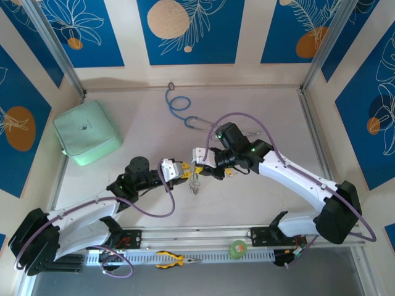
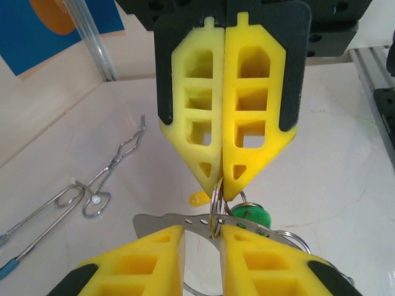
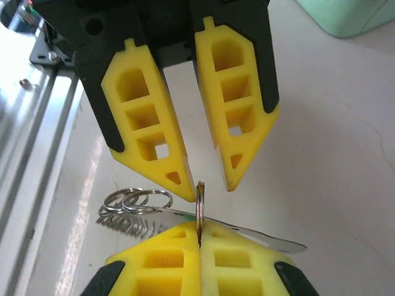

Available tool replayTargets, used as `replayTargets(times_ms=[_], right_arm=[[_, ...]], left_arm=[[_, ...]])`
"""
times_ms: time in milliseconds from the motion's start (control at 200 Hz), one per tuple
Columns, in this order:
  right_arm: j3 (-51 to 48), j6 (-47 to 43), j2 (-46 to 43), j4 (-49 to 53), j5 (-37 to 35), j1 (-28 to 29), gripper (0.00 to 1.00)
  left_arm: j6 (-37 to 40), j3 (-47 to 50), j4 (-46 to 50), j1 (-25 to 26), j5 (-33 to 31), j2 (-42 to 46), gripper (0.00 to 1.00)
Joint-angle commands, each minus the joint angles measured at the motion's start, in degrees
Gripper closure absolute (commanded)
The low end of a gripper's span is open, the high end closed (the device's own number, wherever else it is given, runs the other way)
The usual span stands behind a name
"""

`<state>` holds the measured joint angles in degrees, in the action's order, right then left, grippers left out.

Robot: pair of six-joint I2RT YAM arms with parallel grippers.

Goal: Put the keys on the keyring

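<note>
Blue wall panels (image 1: pixel 191 31) with white leaf drawings and orange discs stand between cream strips. Metal posts (image 1: pixel 59 55) run up the back corners. The pale table (image 1: pixel 136 123) is evenly lit, with a slotted rail (image 1: pixel 213 257) along its near edge.

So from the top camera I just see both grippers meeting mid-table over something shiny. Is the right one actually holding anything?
Observer: Yes. Its wrist camera shows the right gripper shut on a small ring, held edge-on.
Operator: And the left one?
Observer: The left gripper has its fingers apart, one on each side of that ring, with a gap showing on one side only.
Operator: Any key close by?
Observer: A green key head sits right beside the ring in the left wrist view.
</note>
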<state>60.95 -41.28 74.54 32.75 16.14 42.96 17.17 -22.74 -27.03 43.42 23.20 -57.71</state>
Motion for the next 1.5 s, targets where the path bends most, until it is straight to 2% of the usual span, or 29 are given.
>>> replayTargets(times_ms=[0, 185, 445, 525, 620, 665, 730, 795, 885, 1035, 1180, 1400, 1495], right_arm=[[2.98, -3.20, 1.10, 6.08, -4.67, 1.36, 1.00], [5.56, -2.59, 3.31, 6.79, -7.94, 3.71, 1.00], [5.92, -0.35, 3.44, 3.88, -4.28, 5.26, 1.00], [5.36, 0.17, 3.08, 2.81, -2.71, 5.51, 1.00], [3.93, 1.42, 1.92, 0.62, -1.37, 5.17, 1.00], [2.51, 2.69, 0.86, -1.36, -0.69, 4.42, 1.00], [-0.39, 5.14, -1.31, -5.01, 1.48, 2.18, 0.88], [-4.40, 8.36, -4.08, -9.36, 7.09, -1.57, 0.72], [-7.94, 10.68, -5.97, -13.13, 12.04, -3.96, 0.67], [-8.13, 10.70, -5.14, -13.15, 14.72, -4.05, 0.67], [-7.69, 10.56, -4.11, -13.57, 14.88, -4.02, 0.67], [-7.47, 10.78, -3.44, -13.77, 16.24, -3.94, 0.79], [-7.12, 10.80, -3.26, -13.93, 16.84, -3.87, 0.88]], left_arm=[[1.12, -1.93, 0.98, 0.41, -1.36, -0.35, 0.77], [0.15, -1.46, -0.69, 0.41, 0.56, -0.39, 0.76], [-0.16, -1.83, -0.50, 0.44, 1.35, -0.82, 0.77], [-0.01, -1.80, -0.40, 0.41, 1.69, -0.76, 0.83], [0.02, -1.86, -0.35, 0.40, 2.37, -0.51, 1.00], [0.01, -1.73, -0.42, 0.42, 2.70, -0.39, 1.00], [-0.24, -1.32, -1.25, 0.36, 3.09, 0.15, 1.00], [-1.08, -0.25, -3.65, 0.43, 3.54, 0.66, 1.00], [-3.34, 1.45, -8.81, 0.35, 4.51, 1.09, 1.00], [-7.33, 3.48, -17.42, 0.15, 6.10, 0.88, 1.00], [-8.32, 3.80, -18.93, -0.06, 7.13, 0.85, 1.00], [-9.32, 4.00, -20.46, -0.17, 7.97, 0.51, 1.00], [-9.78, 3.89, -20.96, -0.18, 8.66, 0.16, 1.00]])
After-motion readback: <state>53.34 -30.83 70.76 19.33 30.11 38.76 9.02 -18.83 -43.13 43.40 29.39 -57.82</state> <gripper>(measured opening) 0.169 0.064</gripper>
